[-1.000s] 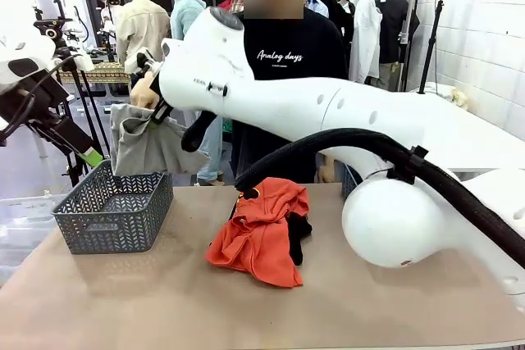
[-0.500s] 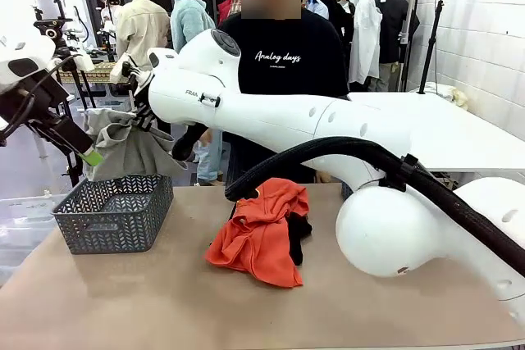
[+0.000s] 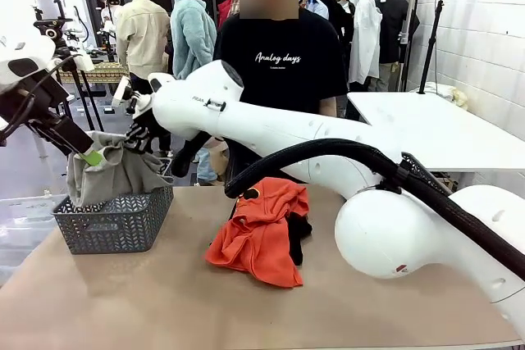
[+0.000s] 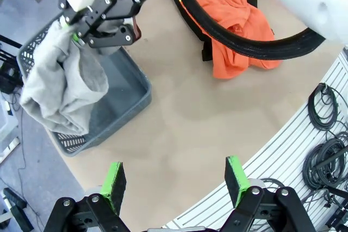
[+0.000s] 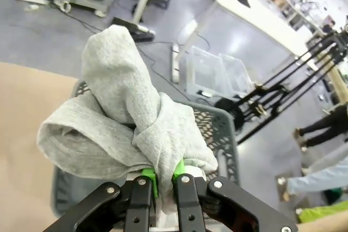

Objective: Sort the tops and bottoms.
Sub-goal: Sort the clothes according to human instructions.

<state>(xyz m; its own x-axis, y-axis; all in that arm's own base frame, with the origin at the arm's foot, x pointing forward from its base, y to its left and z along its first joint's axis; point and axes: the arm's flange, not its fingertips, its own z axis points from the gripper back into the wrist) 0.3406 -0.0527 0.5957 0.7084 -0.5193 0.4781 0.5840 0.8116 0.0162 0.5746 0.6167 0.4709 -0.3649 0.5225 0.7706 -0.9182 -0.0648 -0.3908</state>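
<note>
Black bottoms (image 3: pixel 300 231) mostly hidden under orange-red top (image 3: pixel 258 239). Right hand (image 5: pixel 162 173) fingertips buried in grey top (image 5: pixel 125 118).

The light grey top (image 3: pixel 111 176) hangs bunched from the right gripper (image 5: pixel 162 176), its lower folds dipping into the grey basket (image 3: pixel 123 223). The orange-red top (image 3: pixel 261 235) lies crumpled mid-tabletop (image 3: pixel 164 301), with a black bottom (image 3: pixel 299 231) peeking out along its right edge.

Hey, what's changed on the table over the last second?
The right gripper, still shut on the grey top, has swung left and down, lowering it from mid-air until it drapes over the basket. The orange top, the black garment beside it and the open left gripper haven't moved.
</note>
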